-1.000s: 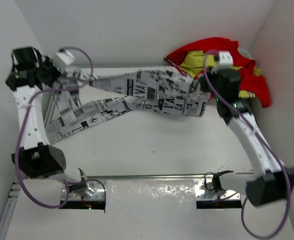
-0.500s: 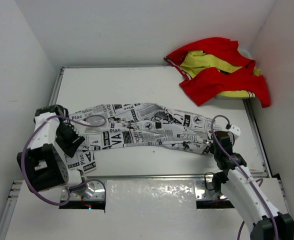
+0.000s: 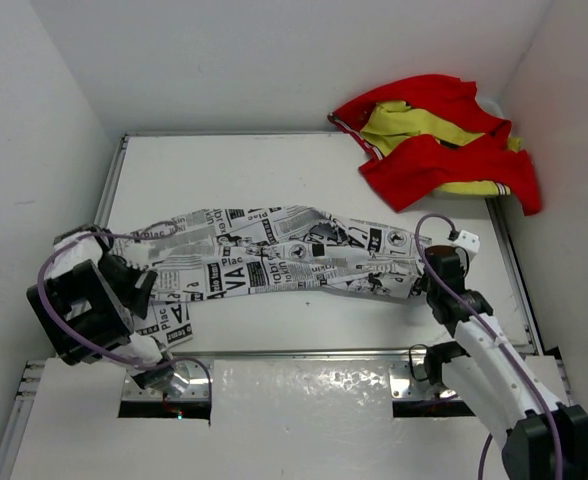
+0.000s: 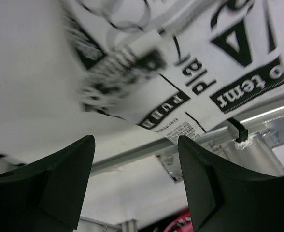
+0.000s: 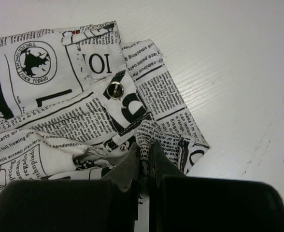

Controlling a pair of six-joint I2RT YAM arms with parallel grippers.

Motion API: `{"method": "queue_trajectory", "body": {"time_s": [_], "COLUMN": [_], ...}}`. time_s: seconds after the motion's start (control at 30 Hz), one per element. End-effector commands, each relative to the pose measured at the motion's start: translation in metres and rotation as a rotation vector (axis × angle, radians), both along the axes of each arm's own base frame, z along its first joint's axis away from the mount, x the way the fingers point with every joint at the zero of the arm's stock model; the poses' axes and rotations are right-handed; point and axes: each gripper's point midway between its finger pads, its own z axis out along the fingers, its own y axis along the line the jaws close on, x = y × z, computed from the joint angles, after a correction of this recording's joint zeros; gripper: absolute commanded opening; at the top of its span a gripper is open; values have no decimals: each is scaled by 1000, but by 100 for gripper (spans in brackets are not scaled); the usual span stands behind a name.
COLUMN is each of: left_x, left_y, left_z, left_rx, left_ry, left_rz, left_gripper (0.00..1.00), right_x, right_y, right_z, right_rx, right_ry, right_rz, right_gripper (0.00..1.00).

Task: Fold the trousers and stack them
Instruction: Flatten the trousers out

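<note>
Right tool (image 5: 143, 153) is clamping narrow on a pinch of the trousers (image 5: 60, 96) at the waist end, just below the button (image 5: 114, 90). Left tool (image 4: 134, 159) is hanging wide w/ nothing btwn its fingers, just off the cuff end, where cloth is reaching the near rail (image 4: 267, 116). From above, the trousers are lying as one long band across the bench (image 3: 274, 170), left to right, legs seemingly one over the other but rumpled. A red-and-yellow garment (image 3: 434, 140) is sitting bunched in the far right corner, only just apart from the trousers. I'm judging the task early: lengthwise lay approx done, but smoothing, cross folds and stacking are all looking undone.
</note>
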Motion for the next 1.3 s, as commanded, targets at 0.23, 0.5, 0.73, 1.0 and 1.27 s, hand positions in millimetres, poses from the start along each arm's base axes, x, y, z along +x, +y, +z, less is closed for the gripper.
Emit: {"method": "queue_trajectory", "body": {"time_s": [0.23,0.5,0.73,1.0,1.27], "left_x": [-17,9,68,203,181], "left_y": [-7,-14,21,139,131], "left_z": [-51,-77,-42,168,254], "left_rx": [10,-76,-14,391,584], "left_ry": [45,2,-161,-652,-785], "left_rz": [73,146,164,226,-68], "left_gripper": [68,32,0,0,0], "right_x": [39,52,85,192,182], "right_y": [10,7,3,-20,-32], "right_z": [41,50,83,188,229], "right_rx": [-56,-73,-69,38,53], "right_ry": [37,85,-13,-293,-436], "right_rz": [109,72,46,96,69], "right_gripper": [0,0,0,0,0]}}
